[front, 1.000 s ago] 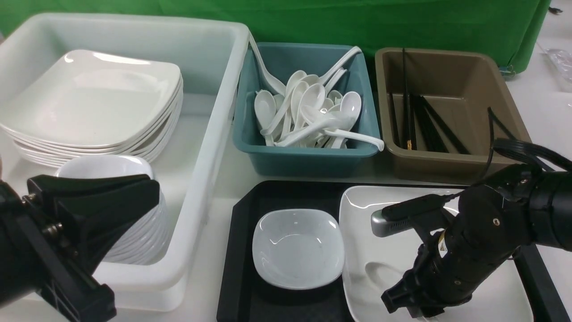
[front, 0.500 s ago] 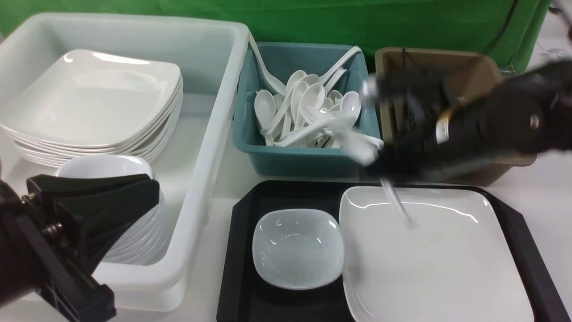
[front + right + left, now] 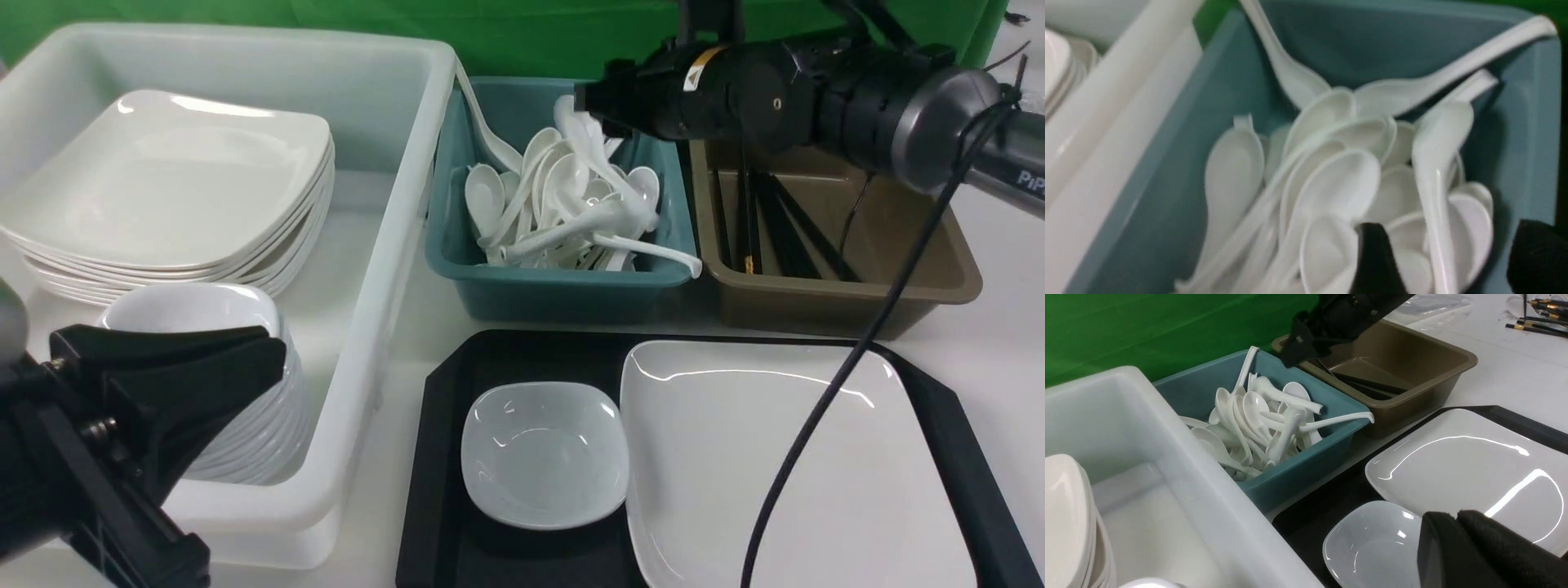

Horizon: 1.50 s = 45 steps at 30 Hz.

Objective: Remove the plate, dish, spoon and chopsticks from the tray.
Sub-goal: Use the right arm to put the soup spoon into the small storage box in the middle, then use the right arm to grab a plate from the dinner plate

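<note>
The plate [image 3: 784,457] and the dish [image 3: 544,453] sit side by side on the black tray [image 3: 437,490]; both also show in the left wrist view, the plate [image 3: 1461,457] and the dish [image 3: 1367,547]. My right gripper [image 3: 589,110] hangs open over the teal bin [image 3: 563,290]. The spoon [image 3: 1435,163] lies loose on the spoon pile, its handle running between my parted fingers [image 3: 1376,257]. My left gripper [image 3: 1453,514] is shut and empty, raised beside the white tub. No chopsticks are on the tray; several black chopsticks [image 3: 767,229] lie in the brown bin.
The white tub [image 3: 384,269] on the left holds a stack of plates [image 3: 163,188] and a stack of dishes [image 3: 245,425]. The brown bin [image 3: 841,302] stands right of the teal bin. The right arm's cable [image 3: 857,351] hangs across the plate. More chopsticks [image 3: 1535,326] lie on the table.
My right gripper lifted the spoon off the plate, swung up and left to the teal bin, and opened; the spoon now lies on the pile. The left arm stayed put.
</note>
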{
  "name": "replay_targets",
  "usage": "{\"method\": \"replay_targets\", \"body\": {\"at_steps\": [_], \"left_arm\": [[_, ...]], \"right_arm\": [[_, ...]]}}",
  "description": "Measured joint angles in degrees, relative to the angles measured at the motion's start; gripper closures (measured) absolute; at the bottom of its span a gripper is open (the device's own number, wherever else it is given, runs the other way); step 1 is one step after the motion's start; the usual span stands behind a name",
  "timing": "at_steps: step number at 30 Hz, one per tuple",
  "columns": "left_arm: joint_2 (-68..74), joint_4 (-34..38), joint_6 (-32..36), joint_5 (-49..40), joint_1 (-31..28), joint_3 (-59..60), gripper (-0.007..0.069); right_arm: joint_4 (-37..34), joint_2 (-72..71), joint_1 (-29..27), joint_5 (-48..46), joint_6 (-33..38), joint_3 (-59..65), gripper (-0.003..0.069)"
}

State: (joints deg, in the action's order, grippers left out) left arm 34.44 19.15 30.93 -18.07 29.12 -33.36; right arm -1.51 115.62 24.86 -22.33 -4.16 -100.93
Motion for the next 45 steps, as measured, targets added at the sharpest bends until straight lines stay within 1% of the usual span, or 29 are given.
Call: {"method": "replay_targets", "body": {"at_steps": [2,4,6,9,12,15,19,21,23,25,28,30,31,35,36,39,40,43,45], "left_arm": [[0.0,-0.1,0.0,0.0,0.0,0.0,0.0607],[0.0,-0.1,0.0,0.0,0.0,0.0,0.0607],[0.0,-0.1,0.0,0.0,0.0,0.0,0.0607],[0.0,-0.1,0.0,-0.3,0.0,0.0,0.0607],[0.0,-0.1,0.0,-1.0,0.0,0.0,0.0607],[0.0,-0.1,0.0,-1.4,0.0,0.0,0.0607],[0.0,-0.1,0.0,-1.5,0.0,0.0,0.0607],[0.0,-0.1,0.0,-1.5,0.0,0.0,0.0607],[0.0,-0.1,0.0,-1.5,0.0,0.0,0.0607],[0.0,-0.1,0.0,-1.5,0.0,0.0,0.0607],[0.0,-0.1,0.0,-1.5,0.0,0.0,0.0607],[0.0,-0.1,0.0,-1.5,0.0,0.0,0.0607],[0.0,-0.1,0.0,-1.5,0.0,0.0,0.0607],[0.0,-0.1,0.0,-1.6,0.0,0.0,0.0607],[0.0,-0.1,0.0,-1.6,0.0,0.0,0.0607],[0.0,-0.1,0.0,-1.6,0.0,0.0,0.0607],[0.0,-0.1,0.0,-1.6,0.0,0.0,0.0607],[0.0,-0.1,0.0,-1.6,0.0,0.0,0.0607],[0.0,-0.1,0.0,-1.6,0.0,0.0,0.0607]], "right_arm": [[0.1,-4.0,0.4,-10.9,4.2,-0.1,0.0370],[0.3,-7.2,1.2,-20.7,6.9,0.0,0.0465],[0.9,-10.2,2.6,-27.2,8.0,1.4,0.0503],[2.8,-14.6,5.6,-33.7,7.6,6.0,0.0515],[6.3,-19.8,10.1,-36.9,4.2,14.2,0.0494],[9.6,-23.8,15.1,-37.5,-1.1,23.4,0.0463],[11.7,-27.9,21.6,-35.6,-7.3,33.4,0.0384],[11.9,-28.7,24.1,-33.0,-9.6,37.6,0.0341],[11.9,-28.7,26.7,-28.7,-11.6,41.2,0.0274],[11.9,-28.2,28.2,-24.2,-13.1,43.8,0.0221],[12.0,-26.9,28.9,-18.1,-14.7,46.2,0.0158],[12.0,-25.9,28.9,-16.1,-15.1,46.7,0.0139],[12.4,-24.2,28.9,-13.5,-15.7,47.1,0.0121],[14.9,-19.5,27.9,-8.3,-16.1,47.1,0.0111],[15.0,-19.3,27.9,-8.1,-16.1,47.1,0.0111],[18.6,-16.5,27.2,-7.3,-16.3,47.1,0.0111],[18.6,-16.4,27.1,-7.3,-16.3,47.1,0.0111],[19.3,-15.5,26.8,-7.1,-16.3,47.1,0.0136],[19.3,-15.4,26.8,-7.0,-16.3,47.1,0.0195]]}}
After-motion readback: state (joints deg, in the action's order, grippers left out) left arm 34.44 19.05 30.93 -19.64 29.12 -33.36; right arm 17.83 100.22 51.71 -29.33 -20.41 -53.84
